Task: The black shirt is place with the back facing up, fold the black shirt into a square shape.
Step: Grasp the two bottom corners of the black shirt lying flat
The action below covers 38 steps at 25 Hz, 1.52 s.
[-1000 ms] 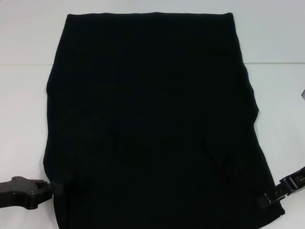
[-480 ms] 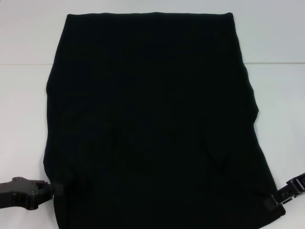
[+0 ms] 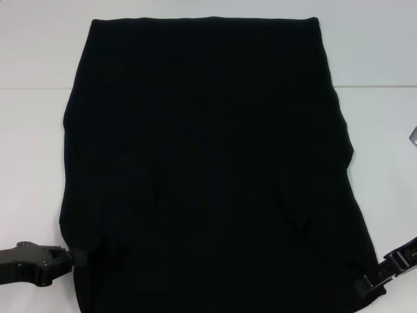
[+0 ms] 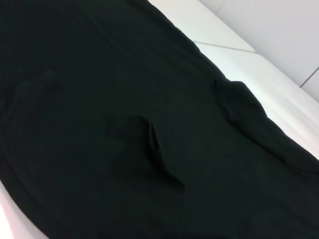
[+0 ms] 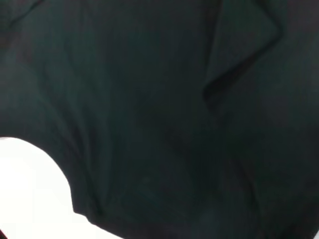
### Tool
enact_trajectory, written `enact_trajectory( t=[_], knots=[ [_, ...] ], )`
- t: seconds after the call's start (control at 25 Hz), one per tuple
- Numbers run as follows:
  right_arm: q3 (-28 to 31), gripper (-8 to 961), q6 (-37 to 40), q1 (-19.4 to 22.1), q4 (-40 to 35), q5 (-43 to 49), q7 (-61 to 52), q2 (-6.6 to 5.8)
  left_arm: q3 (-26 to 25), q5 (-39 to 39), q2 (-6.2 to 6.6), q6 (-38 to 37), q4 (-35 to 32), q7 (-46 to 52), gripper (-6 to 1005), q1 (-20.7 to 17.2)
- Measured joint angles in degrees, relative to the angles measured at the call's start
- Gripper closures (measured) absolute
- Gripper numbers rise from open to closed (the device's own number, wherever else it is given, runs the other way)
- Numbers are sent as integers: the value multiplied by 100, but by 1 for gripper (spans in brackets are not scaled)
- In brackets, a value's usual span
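- Shirt [image 3: 208,169] lies flat on the white table [image 3: 39,52], sides already turned in so it reads as a long dark panel; no lettering showing. Near end runs to the bottom of head view.
- L gripper [image 3: 70,257] sits at the near L corner, touching the shirt's edge. Jaw state: can't tell, tips blend into the cloth.
- R gripper [image 3: 366,284] at the near R corner, on the hem edge. Jaws: can't tell either.
- Wrist views show cloth w/ a few soft creases [image 4: 152,144] and some white table, no fingers.
- Step in hand, my read: take both near corners for the lengthwise fold toward the far hem.
- You'll want both layers pinched at each corner, not just the top 1.
- Lift both sides level, keep the edge taut between arms, so the creases don't fold in.
- Land near edge square on the far edge.
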<state>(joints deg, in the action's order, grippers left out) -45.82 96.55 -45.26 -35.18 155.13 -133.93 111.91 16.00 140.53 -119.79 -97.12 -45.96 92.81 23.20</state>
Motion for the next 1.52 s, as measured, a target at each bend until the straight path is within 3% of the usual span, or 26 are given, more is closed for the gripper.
enact_trajectory(
  t=[0.44,0.84,1.28,1.52],
  knots=[
    [-68,414,54,-86,-30,-1,-65,147,0,1,0,4,0,0,953,0],
    [-206,436,11,-144,-33,-1,-128,156,-9,1,0,9,0,0,954,0],
    [-247,681,-138,-107,-14,-1,-194,159,-9,1,0,15,2,-49,954,0],
    [-175,892,-242,26,-38,-38,-97,178,-69,-4,-5,1,11,-37,954,0]
  ],
)
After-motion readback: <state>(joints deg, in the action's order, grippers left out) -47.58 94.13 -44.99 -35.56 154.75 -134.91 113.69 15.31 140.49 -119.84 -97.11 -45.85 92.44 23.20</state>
